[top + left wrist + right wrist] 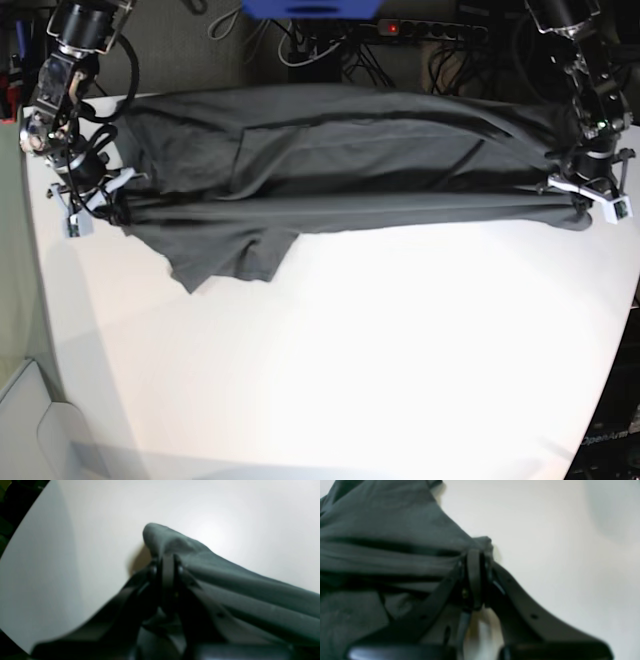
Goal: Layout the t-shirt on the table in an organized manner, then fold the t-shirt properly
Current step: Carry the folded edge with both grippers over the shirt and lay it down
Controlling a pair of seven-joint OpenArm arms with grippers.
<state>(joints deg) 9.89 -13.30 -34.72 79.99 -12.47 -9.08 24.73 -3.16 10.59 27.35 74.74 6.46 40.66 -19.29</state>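
T-shirt point(340, 160) stretched taut between both grippers along the far side of the white surface point(380, 360). Left gripper point(167, 562) clamped on one bunched end, right gripper point(476, 560) clamped on the other. One sleeve droops onto the surface near the right gripper. No containers, no readable print.

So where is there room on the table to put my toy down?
The table is bare in front of the t-shirt, all the way to the near edge. The far strip is crowded: the shirt is stretched between the left gripper and right gripper.
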